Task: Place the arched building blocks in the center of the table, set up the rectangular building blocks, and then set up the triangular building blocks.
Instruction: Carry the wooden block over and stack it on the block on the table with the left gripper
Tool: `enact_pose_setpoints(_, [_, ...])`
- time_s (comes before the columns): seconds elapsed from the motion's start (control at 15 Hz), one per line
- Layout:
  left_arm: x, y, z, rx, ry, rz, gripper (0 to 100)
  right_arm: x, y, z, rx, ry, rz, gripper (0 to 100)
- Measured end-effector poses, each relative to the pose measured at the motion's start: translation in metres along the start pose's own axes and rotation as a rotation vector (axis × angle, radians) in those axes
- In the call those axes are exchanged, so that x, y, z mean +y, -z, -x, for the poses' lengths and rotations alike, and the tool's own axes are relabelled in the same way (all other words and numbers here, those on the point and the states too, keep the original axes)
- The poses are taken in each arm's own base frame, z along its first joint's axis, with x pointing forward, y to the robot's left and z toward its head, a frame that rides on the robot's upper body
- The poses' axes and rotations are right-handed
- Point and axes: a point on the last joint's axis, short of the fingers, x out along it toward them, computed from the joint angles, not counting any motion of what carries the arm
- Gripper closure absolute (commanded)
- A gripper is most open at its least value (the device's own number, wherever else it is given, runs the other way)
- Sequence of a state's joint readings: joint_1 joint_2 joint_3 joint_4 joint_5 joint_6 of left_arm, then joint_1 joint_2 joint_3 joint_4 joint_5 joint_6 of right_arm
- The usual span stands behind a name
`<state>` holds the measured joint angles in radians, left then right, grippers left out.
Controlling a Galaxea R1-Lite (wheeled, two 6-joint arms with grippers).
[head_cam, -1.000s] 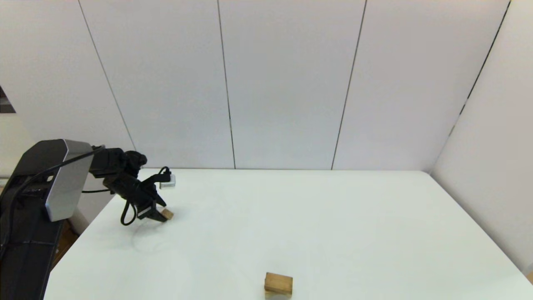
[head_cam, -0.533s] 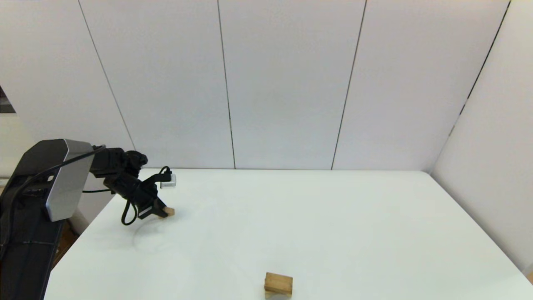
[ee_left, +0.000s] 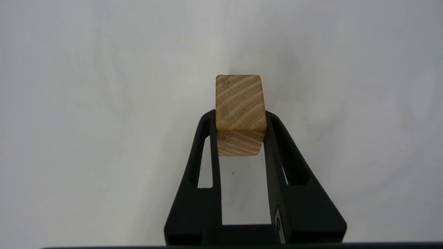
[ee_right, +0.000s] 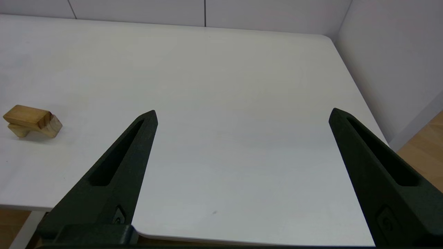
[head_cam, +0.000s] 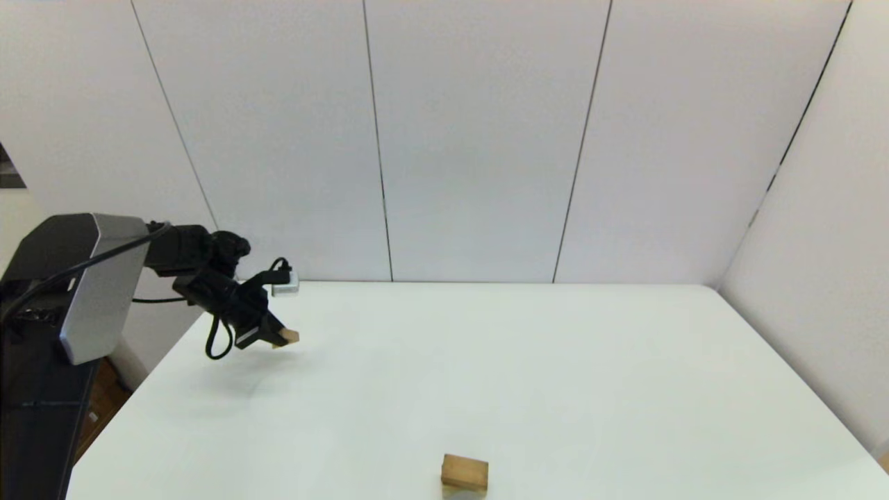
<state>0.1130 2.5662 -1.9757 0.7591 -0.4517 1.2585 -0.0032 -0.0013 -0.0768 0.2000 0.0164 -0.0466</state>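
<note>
My left gripper hangs above the far left part of the white table, shut on the small triangular building block. The left wrist view shows this tan wedge pinched between the fingertips, clear of the tabletop. At the table's near edge the rectangular building block lies on top of the arched building block. The right wrist view shows the same pair from the side, the bar resting on the arch. My right gripper stands open and empty over the near right of the table.
White wall panels close off the far and right sides of the table. A small white and black device with a cable sits on the left arm near the table's far left corner.
My left gripper has risen from the tabletop with the triangular block in it, and drifted slightly right. The stacked blocks at the near edge have not moved.
</note>
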Motion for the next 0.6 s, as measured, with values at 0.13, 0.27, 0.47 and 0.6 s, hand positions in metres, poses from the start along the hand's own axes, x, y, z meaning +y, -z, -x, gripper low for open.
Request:
enact_pose_setpoints(0.13, [-0.016, -0.041, 0.02, -0.02, 0.013, -0.051, 100, 0.0, 0.0, 0.0, 0.0, 0.0, 0.0, 0])
enact_pose_setpoints(0.27, [-0.044, -0.092, 0.034, -0.037, 0.038, -0.123, 100, 0.0, 0.0, 0.0, 0.0, 0.0, 0.001, 0])
enact_pose_setpoints(0.47, [-0.097, -0.167, 0.047, -0.076, 0.072, -0.242, 100, 0.0, 0.0, 0.0, 0.0, 0.0, 0.0, 0])
enact_pose_setpoints(0.6, [-0.134, -0.203, 0.051, -0.097, 0.111, -0.288, 100, 0.0, 0.0, 0.0, 0.0, 0.0, 0.0, 0])
